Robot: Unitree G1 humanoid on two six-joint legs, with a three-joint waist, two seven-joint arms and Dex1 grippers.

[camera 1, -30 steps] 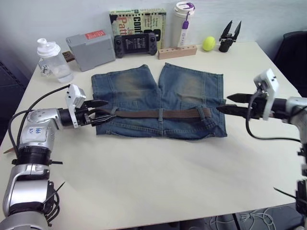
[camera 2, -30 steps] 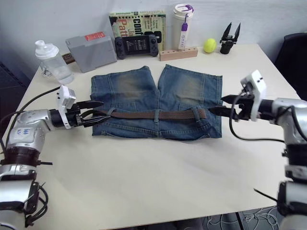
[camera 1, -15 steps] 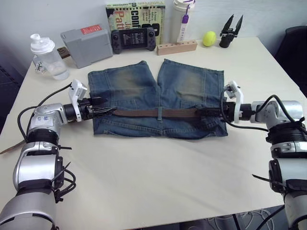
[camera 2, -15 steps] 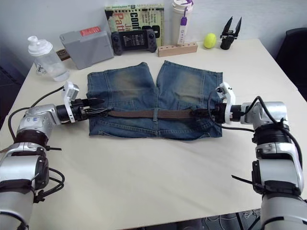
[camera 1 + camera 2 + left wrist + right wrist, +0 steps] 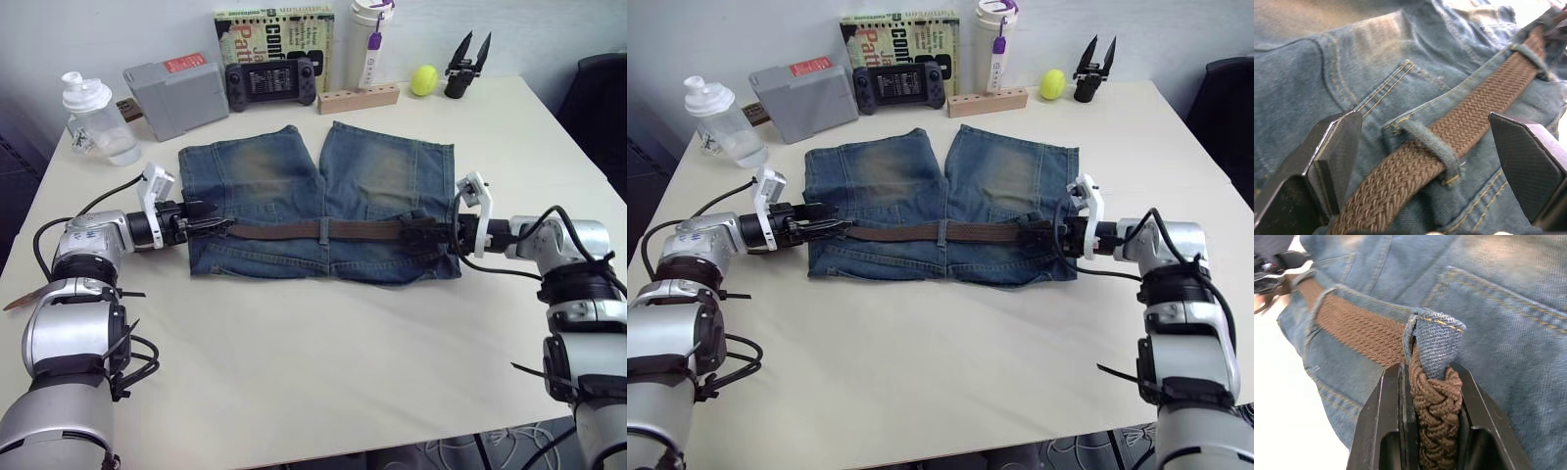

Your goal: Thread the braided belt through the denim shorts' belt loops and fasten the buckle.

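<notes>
Braided belt (image 5: 323, 231) is sitting through the belt loops (image 5: 1427, 149) of the denim shorts (image 5: 318, 211). Right claw (image 5: 1432, 426) is pinching it, left claw (image 5: 1435, 161) spread. Buckle fastening pending.

We see the denim shorts (image 5: 323, 211) lying flat on the bench, faded blue with paler worn patches on both legs, their waistband turned toward us and the legs pointing away. The braided belt (image 5: 323, 231), a narrow brown weave, runs straight along that waistband from side to side, passing under the belt loops (image 5: 1432, 149), short blue denim strips stitched with tan thread. At the shorts' right edge the belt stands on its edge, bunched as it comes out of the last loop.
</notes>
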